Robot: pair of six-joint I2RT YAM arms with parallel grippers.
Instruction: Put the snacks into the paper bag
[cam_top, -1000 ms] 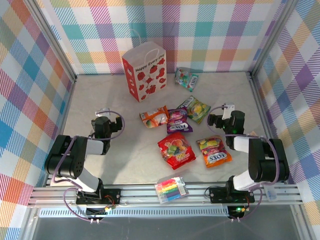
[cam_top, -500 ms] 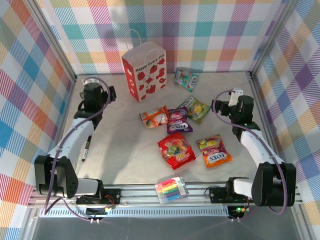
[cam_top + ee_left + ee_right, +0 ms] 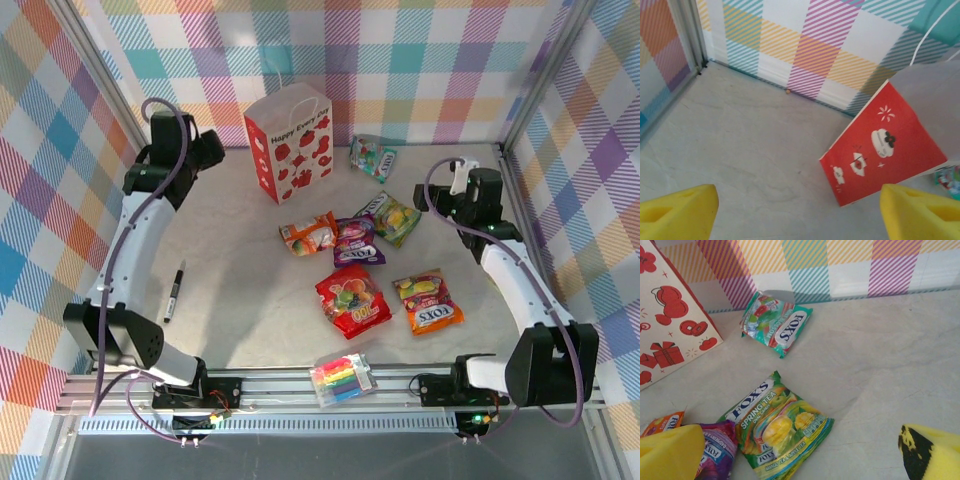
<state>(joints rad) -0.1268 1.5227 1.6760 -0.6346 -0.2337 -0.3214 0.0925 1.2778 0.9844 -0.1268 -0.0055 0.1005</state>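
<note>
Top view, paper bag (image 3: 290,140): we see it upright at the back of the tabletop (image 3: 240,260).
Top view, snacks: all outside the bag. The teal pouch (image 3: 372,157) lies right of it. The orange pouch (image 3: 308,233), purple pouch (image 3: 356,240) and yellow-green pouch (image 3: 390,218) form a row. The red pouch (image 3: 352,300) and orange-red pouch (image 3: 427,302) lie nearer us.
Top view, others: black pen (image 3: 174,292) at left, marker pack (image 3: 343,378) at the near edge.
Top view, arms: left fingers (image 3: 205,150) just left of the bag, right fingers (image 3: 450,195) right of the pouches.
Left wrist, fingers: we find them released, spread wide, grasping nothing. The bag's red side stands ahead.
Right wrist, fingers: released and empty, above the yellow-green and purple pouches. The teal pouch is beyond, beside the bag.
</note>
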